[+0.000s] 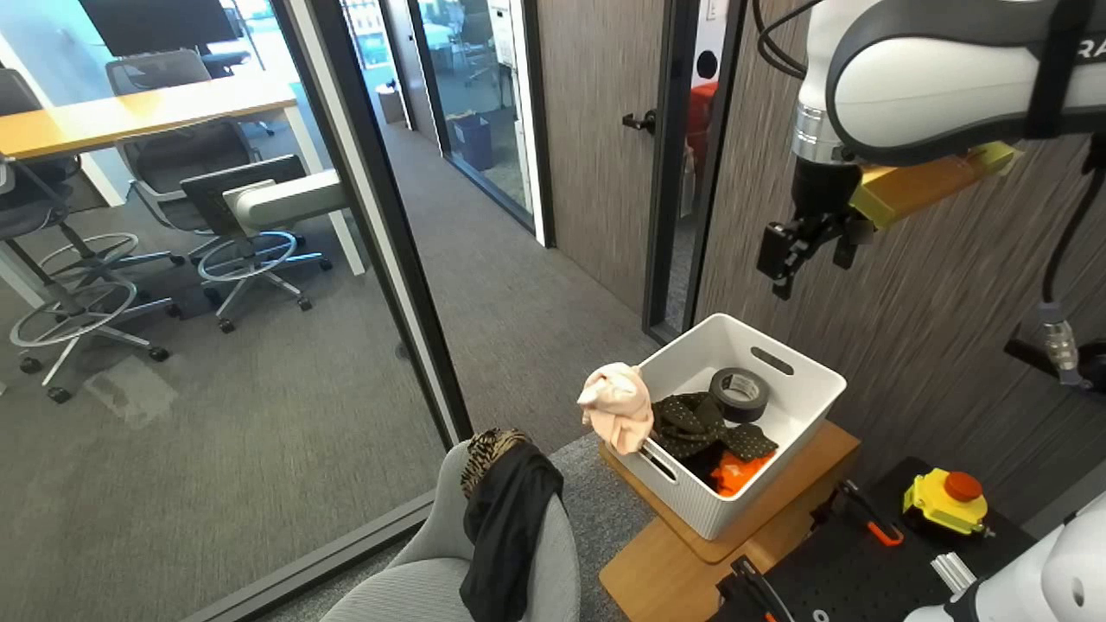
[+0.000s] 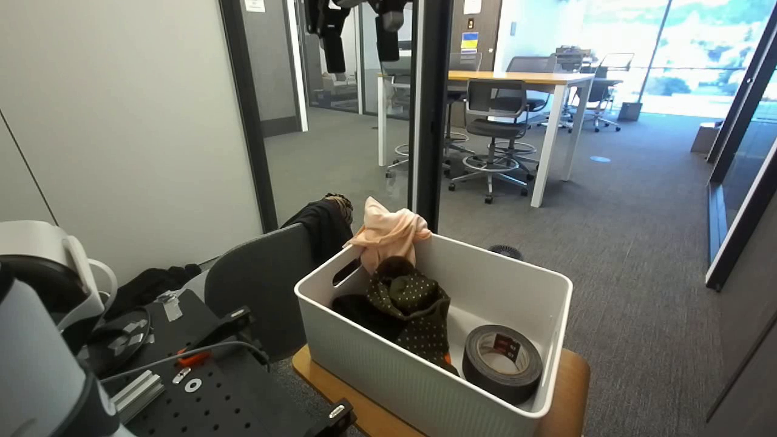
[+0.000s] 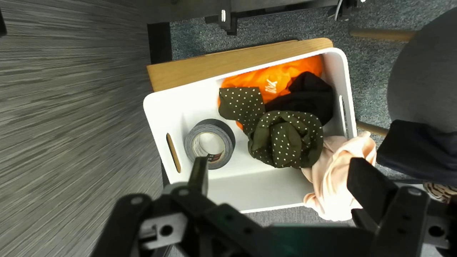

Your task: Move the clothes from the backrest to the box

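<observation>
While the gripper (image 2: 361,62) hangs empty above the box (image 2: 376,370), jaws wide, fetching looks like the step in hand; black clothing (image 1: 508,523) drapes the backrest (image 1: 558,570) at left, pink cloth (image 1: 618,410) straddles the box rim; next should come a leftward reach and pinch; wooden stand (image 1: 799,471) below, gray carpet (image 1: 518,285) beyond.

Fingers (image 3: 371,189) look matt and smooth. Below them, box (image 3: 259,191) is smooth plastic, slight sheen; wooden stand (image 3: 232,63) under it looks smooth. Wrist view: tape roll (image 3: 228,137) past one finger, matt; peach cloth (image 3: 334,178) by the other, smooth, soft; dotted cloth (image 3: 285,139) between, matt. Farther from fingers, carpet (image 3: 196,39) is rough, wall panel (image 3: 71,125) grained, wood-like.
</observation>
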Available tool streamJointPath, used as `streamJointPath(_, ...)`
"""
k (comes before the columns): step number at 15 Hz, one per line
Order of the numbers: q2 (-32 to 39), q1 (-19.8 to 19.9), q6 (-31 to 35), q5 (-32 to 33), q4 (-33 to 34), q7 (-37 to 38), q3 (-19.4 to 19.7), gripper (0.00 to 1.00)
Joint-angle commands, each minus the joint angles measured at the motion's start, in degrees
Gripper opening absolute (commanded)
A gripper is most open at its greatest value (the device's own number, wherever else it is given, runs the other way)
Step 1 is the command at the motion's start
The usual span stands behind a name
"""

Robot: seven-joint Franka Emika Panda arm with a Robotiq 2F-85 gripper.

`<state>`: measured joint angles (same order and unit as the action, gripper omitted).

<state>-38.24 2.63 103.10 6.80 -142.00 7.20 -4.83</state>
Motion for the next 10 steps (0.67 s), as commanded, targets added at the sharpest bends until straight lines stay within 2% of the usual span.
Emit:
streamJointPath(1, 2.29, -3.29, 3.96, -1.82, -0.12, -2.50, 0.63, 1.00)
streamJointPath(10, 16.97, -13.56, 23.27, -3.36, 2.95, -17.54, -0.51, 1.00)
